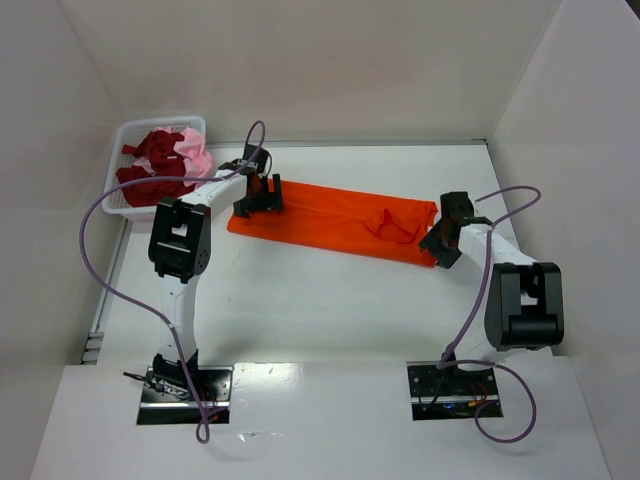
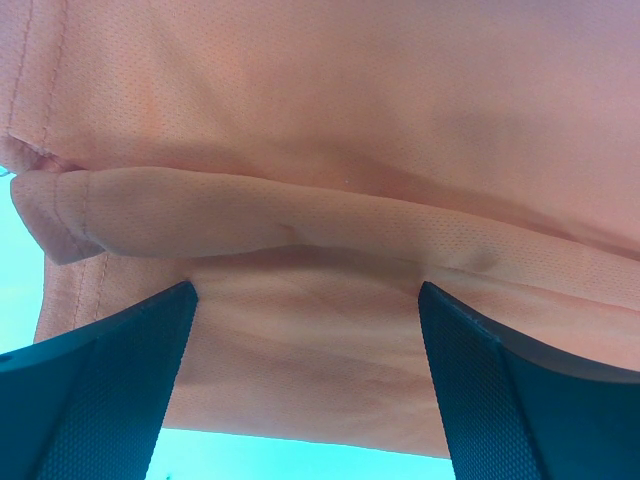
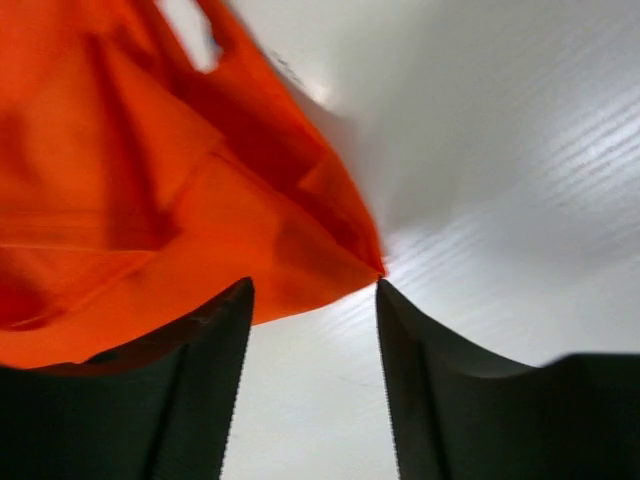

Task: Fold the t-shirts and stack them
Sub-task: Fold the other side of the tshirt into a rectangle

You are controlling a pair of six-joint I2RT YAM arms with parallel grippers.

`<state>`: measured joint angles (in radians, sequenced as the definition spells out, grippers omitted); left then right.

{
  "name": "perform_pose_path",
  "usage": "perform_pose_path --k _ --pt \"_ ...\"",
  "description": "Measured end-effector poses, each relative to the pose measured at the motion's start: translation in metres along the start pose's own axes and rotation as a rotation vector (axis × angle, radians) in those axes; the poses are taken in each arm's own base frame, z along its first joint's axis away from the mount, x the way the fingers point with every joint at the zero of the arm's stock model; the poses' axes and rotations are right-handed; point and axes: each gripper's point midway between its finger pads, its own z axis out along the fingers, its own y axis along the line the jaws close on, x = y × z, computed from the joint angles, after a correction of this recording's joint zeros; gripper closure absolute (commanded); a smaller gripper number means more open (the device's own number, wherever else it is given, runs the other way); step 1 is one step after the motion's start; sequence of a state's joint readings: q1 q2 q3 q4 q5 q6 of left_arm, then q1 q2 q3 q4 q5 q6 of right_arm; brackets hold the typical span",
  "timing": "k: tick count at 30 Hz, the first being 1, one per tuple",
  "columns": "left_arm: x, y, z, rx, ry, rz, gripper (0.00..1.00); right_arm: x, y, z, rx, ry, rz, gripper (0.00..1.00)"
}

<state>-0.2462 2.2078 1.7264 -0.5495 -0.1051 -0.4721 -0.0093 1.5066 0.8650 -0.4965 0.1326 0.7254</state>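
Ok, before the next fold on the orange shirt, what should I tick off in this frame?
1. Jaws of the left gripper wide apart over the cloth: ok.
2. Jaws of the right gripper apart, nothing between them: ok.
3. The orange t-shirt lies as a long strip on the table: ok.
4. Strip flat all along: not ok, it is bunched near the right end.
5. The dark red and pink shirts sit in the basket, away from the strip: ok.
6. Left gripper touching the cloth: cannot tell.
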Motion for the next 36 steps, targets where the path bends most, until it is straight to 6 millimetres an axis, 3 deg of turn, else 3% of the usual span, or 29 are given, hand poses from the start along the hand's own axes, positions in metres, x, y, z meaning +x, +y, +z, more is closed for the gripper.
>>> perform_pose_path --k 3,9,12,15,21,24,36 --pt "0.0 0.0 0.0 0.001 0.0 0.002 0.0 -0.021 0.021 -0.015 -0.069 -0.048 0.005 0.37" --pt "0.0 0.0 0.0 0.002 0.0 0.003 0.0 -0.071 0.075 -0.065 -0.275 -0.177 0.017 0.37" --pt "0.0 -0.001 0.0 0.004 0.001 0.003 0.0 -0.077 0.091 -0.073 -0.338 -0.195 0.01 0.4" --pt "0.0 -0.001 0.0 0.005 0.002 0.003 0.0 -0.065 0.1 -0.063 -0.34 -0.164 -0.019 0.41" --pt "0.0 -0.001 0.0 0.007 0.002 0.003 0.0 -0.023 0.108 -0.022 -0.277 -0.044 -0.095 0.43" --pt "0.0 -0.001 0.0 0.008 0.002 0.003 0.0 -0.02 0.103 -0.012 -0.246 -0.035 -0.096 0.43" --pt "0.0 -0.001 0.0 0.008 0.002 0.005 0.0 -0.025 0.097 -0.003 -0.2 -0.062 -0.096 0.44"
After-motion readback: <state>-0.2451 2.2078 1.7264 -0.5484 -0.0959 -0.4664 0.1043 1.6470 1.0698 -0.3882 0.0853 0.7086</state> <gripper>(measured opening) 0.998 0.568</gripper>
